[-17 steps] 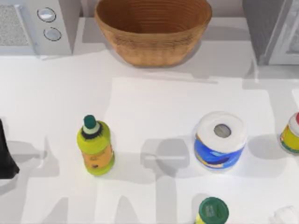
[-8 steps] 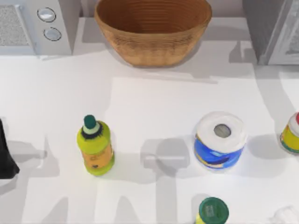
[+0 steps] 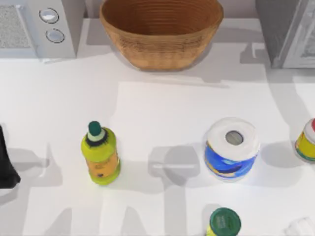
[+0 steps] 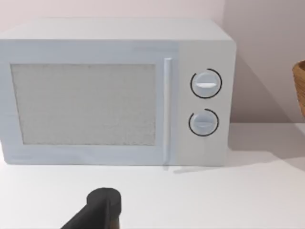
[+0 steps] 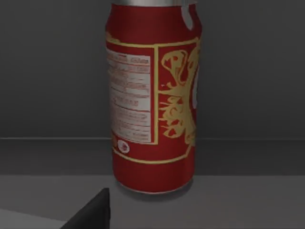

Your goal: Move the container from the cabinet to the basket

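One red can (image 5: 153,95) upright on a dark shelf before the right wrist, basket (image 3: 161,30) at the table's far middle, fingers' state unclear.

White table (image 3: 162,113), pale pinkish wall (image 4: 257,52), soft shadows

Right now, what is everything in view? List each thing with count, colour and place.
basket: 1, tan-brown wicker, table's far middle.
microwave: 1, white, two knobs, far left.
cabinet: 1, dark grey side, pale front, far right.
can: 1, red, upright against a dark grey wall, close before the right wrist camera.
bottle: 1, yellow-green, left of centre.
paper roll: 1, white with blue wrap, right of centre.
jar: 1, yellow, right edge.
green-capped bottle: 1, near edge.
left arm: 1, black, left edge.
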Tool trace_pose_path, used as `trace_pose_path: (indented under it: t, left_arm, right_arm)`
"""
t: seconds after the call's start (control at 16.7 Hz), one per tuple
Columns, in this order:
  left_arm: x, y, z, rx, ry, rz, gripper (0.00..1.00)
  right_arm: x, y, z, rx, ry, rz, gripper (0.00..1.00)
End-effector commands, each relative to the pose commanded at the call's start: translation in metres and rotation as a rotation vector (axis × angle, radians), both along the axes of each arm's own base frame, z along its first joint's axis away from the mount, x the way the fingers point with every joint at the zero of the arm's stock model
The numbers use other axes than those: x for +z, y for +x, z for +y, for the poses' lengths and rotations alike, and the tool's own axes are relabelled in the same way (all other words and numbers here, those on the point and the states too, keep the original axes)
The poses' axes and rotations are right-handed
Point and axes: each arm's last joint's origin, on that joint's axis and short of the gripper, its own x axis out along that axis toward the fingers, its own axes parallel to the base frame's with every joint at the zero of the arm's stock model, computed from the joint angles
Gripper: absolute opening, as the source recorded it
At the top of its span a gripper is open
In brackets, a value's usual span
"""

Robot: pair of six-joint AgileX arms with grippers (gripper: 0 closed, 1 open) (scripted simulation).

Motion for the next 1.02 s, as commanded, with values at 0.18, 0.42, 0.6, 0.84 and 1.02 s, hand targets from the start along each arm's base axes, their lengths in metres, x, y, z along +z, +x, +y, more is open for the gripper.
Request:
trace_pose_path:
  t: [0.18,0.42,0.6,0.84,1.02]
  left_arm:
    - [0.000,0.000,0.000,0.000,0.000,0.000,1.00]
    - [0.000,0.000,0.000,0.000,0.000,0.000,1.00]
    - [0.000,0.000,0.000,0.000,0.000,0.000,1.00]
    - [0.000,0.000,0.000,0.000,0.000,0.000,1.00]
    - [0.000,0.000,0.000,0.000,0.000,0.000,1.00]
  right_arm:
    - [0.001,0.029,0.011,-0.003,-0.001,-0.003,1.00]
    - [-0.005,0.069,0.030,-0.008,-0.003,-0.002,1.00]
    - [-0.005,0.072,0.032,-0.009,-0.003,-0.005,1.00]
    - [-0.005,0.075,0.030,-0.009,-0.003,-0.004,1.00]
    - [-0.003,0.091,0.032,-0.009,-0.003,-0.005,1.00]
